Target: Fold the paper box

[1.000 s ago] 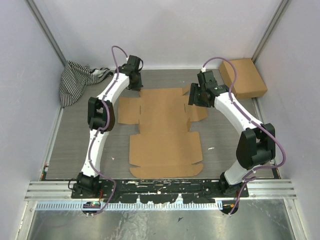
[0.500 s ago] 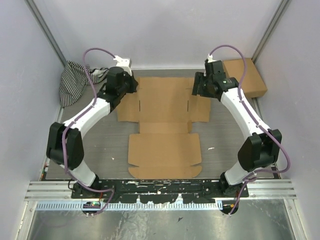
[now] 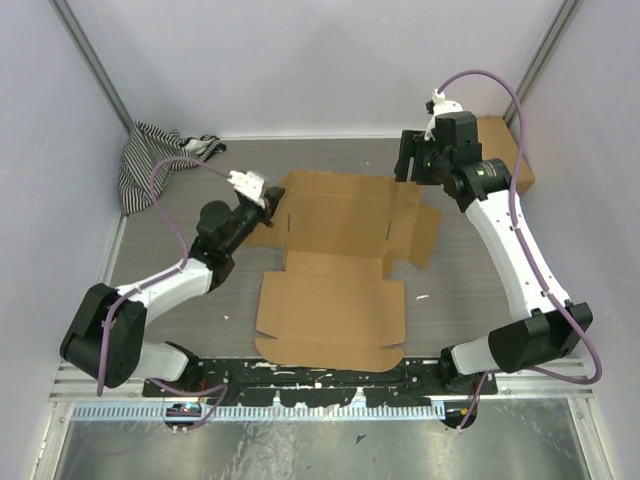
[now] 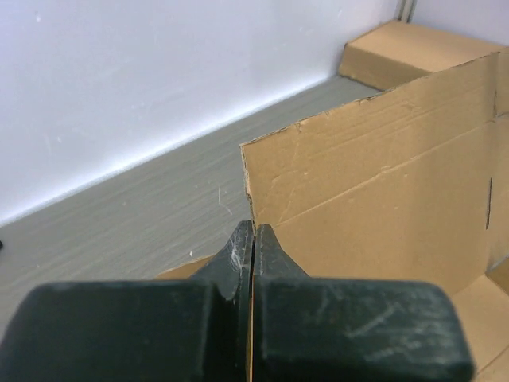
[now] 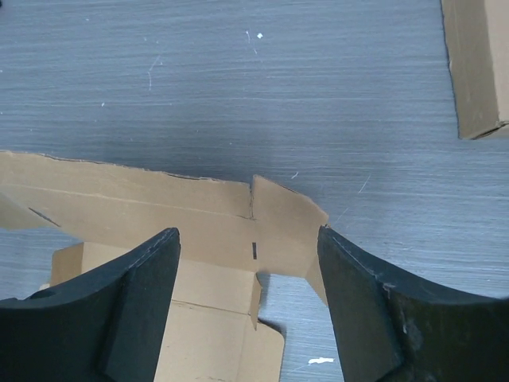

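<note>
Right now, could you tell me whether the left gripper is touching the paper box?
Touching. The left wrist view shows the left gripper shut on the paper box at its raised flap, with the cardboard edge running down between its fingers.

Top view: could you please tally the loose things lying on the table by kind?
Flat die-cut paper box: 1
Smaller closed cardboard box: 1
Striped cloth: 1
Total: 3
</note>
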`<state>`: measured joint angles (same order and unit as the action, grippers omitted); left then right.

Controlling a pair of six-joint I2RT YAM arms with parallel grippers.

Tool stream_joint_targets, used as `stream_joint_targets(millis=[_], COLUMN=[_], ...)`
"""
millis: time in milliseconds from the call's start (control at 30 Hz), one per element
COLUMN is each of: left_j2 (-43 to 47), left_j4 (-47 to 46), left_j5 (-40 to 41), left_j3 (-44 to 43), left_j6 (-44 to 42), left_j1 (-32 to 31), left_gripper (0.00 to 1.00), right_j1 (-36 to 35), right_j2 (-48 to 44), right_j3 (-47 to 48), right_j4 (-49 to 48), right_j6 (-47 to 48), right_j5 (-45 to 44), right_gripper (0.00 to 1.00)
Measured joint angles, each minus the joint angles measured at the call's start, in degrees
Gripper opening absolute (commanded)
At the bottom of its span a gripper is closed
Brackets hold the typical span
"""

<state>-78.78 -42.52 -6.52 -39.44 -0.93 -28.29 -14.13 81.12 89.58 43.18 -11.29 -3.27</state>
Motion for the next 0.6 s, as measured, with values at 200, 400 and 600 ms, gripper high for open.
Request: stream_joint_targets(millis=[200, 400, 600], left_j2=[1.2, 1.2, 2.3], left_j4=[-18.2, -30.0, -34.1], left_j5=[-0.4, -0.8, -1.7], left_j3=[9.7, 14.1, 16.2], left_j6=[-4.1, -5.1, -5.5], left_j1=[-1.2, -1.7, -1.9], left_gripper=[0.0, 0.0, 0.0], right_j1=[0.0, 0.0, 0.0], right_j2=[-2.0, -2.0, -2.0], right_j3=[1.8, 1.8, 1.8], right_j4=[2.8, 6.3, 9.3], right_j6=[1.9, 3.2, 5.1], right_j5=[0.5, 3.5, 5.1], right_gripper=[0.76, 0.78, 0.78])
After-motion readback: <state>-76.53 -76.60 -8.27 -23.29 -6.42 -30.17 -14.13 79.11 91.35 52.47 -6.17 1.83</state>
